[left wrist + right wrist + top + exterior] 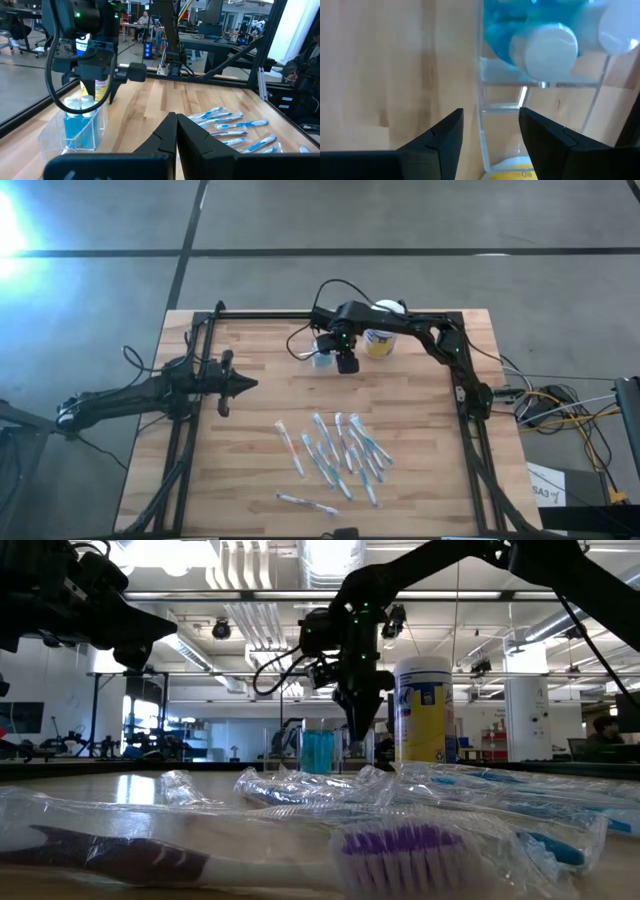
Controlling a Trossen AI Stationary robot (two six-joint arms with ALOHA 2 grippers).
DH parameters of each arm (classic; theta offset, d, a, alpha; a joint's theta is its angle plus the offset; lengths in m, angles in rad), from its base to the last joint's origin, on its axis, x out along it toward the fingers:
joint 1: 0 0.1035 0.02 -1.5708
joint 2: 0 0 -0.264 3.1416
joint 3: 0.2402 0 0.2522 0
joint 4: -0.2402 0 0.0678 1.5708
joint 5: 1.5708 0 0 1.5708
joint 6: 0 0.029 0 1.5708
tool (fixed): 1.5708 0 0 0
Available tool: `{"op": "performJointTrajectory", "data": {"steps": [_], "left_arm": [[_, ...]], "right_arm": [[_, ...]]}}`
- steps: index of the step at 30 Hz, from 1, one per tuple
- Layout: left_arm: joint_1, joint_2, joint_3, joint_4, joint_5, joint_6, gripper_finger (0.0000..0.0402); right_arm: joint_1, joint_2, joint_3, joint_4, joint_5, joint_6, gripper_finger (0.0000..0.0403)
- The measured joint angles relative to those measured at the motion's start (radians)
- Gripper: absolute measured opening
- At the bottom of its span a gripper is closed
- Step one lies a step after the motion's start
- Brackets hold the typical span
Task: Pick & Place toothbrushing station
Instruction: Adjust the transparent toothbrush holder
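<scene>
A wrapped purple-bristled toothbrush (400, 852) is seen nearest the low camera. The toothbrushing station (75, 131), a clear holder with blue white-capped bottles (545, 45) inside, is stood on the table (250, 370) at the far side, just beside the white-lidded canister (381, 340). The right gripper (490, 132) is hung directly above it, fingers parted over its clear wall, nothing gripped. Packaged toothbrushes (340, 455) are scattered toward the near edge. The left gripper (243, 384) is held over the table's left side, fingers closed on nothing.
</scene>
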Motion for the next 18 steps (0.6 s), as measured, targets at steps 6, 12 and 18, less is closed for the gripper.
{"op": "performJointTrajectory", "data": {"steps": [6, 12, 18], "left_arm": [[0.0, 0.0, 0.0, 0.0, -0.005, 0.003, 0.001], [0.0, 0.0, 0.0, 0.0, -0.018, 0.005, 0.001], [0.0, 0.0, 0.0, 0.002, -0.02, 0.005, 0.001]], "right_arm": [[-0.002, 0.0, -0.02, 0.005, 0.0, 0.009, 0.0125], [-0.001, 0.0, -0.017, 0.001, -0.01, 0.033, 0.0059], [0.003, 0.0, -0.003, -0.017, -0.054, 0.072, 0.0027]]}}
